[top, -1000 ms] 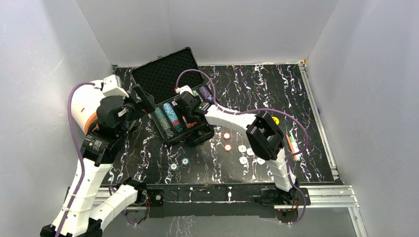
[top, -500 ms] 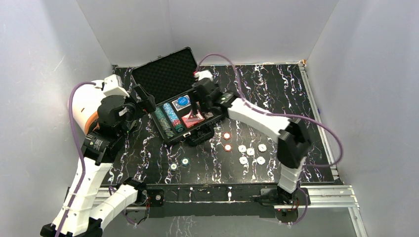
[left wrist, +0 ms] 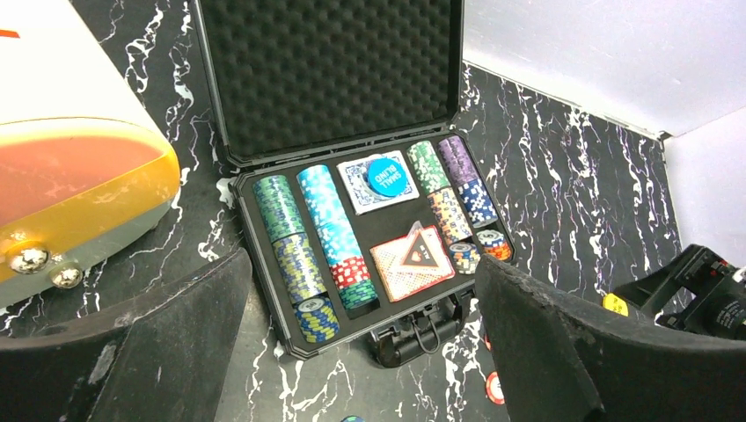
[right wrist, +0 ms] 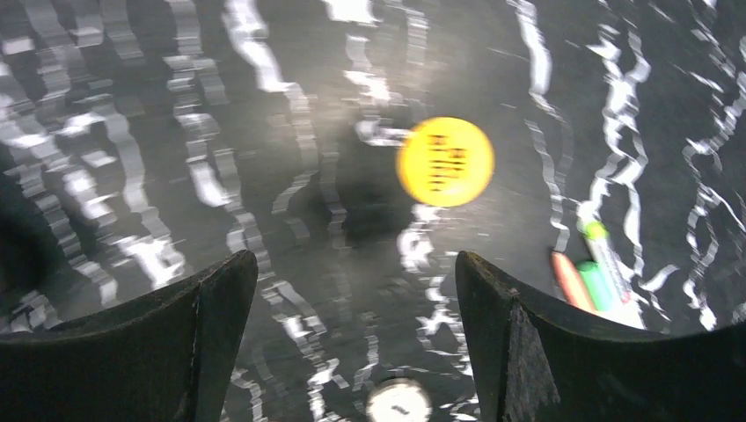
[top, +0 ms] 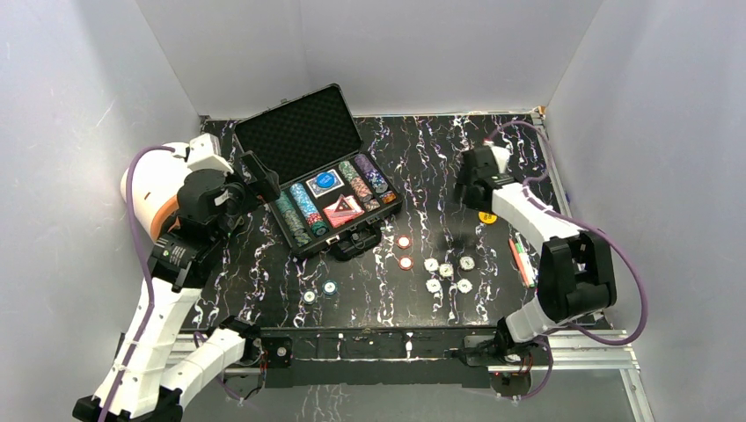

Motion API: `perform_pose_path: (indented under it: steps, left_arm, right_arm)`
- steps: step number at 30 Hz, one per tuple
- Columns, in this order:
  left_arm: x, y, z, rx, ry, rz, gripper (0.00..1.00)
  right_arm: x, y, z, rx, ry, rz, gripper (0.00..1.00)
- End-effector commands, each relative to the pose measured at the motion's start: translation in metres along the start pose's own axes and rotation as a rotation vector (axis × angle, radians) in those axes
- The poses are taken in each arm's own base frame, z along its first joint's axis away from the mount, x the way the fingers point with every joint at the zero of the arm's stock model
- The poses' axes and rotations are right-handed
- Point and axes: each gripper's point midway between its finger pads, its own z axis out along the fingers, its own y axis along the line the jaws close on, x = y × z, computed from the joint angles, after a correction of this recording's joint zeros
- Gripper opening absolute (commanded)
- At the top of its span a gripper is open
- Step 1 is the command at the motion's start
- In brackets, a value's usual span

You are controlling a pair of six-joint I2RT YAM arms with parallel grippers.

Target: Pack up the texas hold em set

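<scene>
1. Your left arm rises from the near-left corner and bends in toward the middle. Its pincer (top: 264, 180) hangs just left of the case and is aimed across it, with the jaws wide apart and nothing between them.
2. Your right arm folds up high at the near right, and the forearm reaches toward the far left. Its pincer (top: 471, 180) points down at the worktop with the jaws apart and empty. The round yellow button (right wrist: 444, 162) lies flat just ahead of it.
3. The black rectangular hard case with foam lining (top: 295, 132) sits left of centre on the black, white-veined marbled worktop (top: 422, 149).
4. Its long axis runs diagonally from near left to far right. The lid stands open, leaning toward the far-left corner, and the handle (top: 356, 242) faces the near side.
5. Inside the case, rows of multicoloured poker chips (left wrist: 321, 224) lie on edge. Beside them are a blue card deck (left wrist: 378, 180) with a round blue disc on top and a red patterned pack (left wrist: 412, 261).
6. Loose white chips (top: 447, 270) and two red-and-white chips (top: 404, 242) lie on the worktop just near of the case. Two more chips (top: 320, 292) lie toward the near edge.
7. The big white-and-orange cylinder (top: 149, 189) stands against the left wall, beside your left arm.
8. The thin orange and green pens lie near the right-hand metal rail (top: 563, 202).
9. White walls close in the left, far and right sides. A stretch of bare worktop lies between the case and your right pincer.
</scene>
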Motion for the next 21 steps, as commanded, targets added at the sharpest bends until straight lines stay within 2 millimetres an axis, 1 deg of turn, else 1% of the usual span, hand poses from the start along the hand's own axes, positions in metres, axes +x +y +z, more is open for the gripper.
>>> perform_pose_path:
  steps: [1,3,5,10,18,21]
  left_arm:
    - [0.007,-0.002,0.003,0.008,0.024,-0.006,0.98]
    - [0.007,-0.003,0.004,0.011,0.027,-0.005,0.98]
    - [0.007,-0.003,0.004,0.011,0.028,-0.005,0.98]
    - [0.007,-0.003,0.002,0.016,0.025,-0.008,0.98]
    - [0.007,-0.002,0.002,0.013,0.023,-0.009,0.98]
    - [0.007,-0.002,0.003,0.011,0.024,-0.009,0.98]
  right_arm:
    - [0.009,-0.051,0.02,0.091,0.054,0.166,0.91]
    - [0.02,-0.063,0.034,0.102,0.099,0.202,0.9]
    - [0.027,-0.07,0.044,0.12,0.127,0.218,0.89]
    - [0.034,-0.07,0.064,0.118,0.167,0.226,0.86]
    - [0.037,-0.081,0.08,0.159,0.169,0.215,0.79]
    - [0.039,-0.083,0.086,0.156,0.179,0.206,0.74]
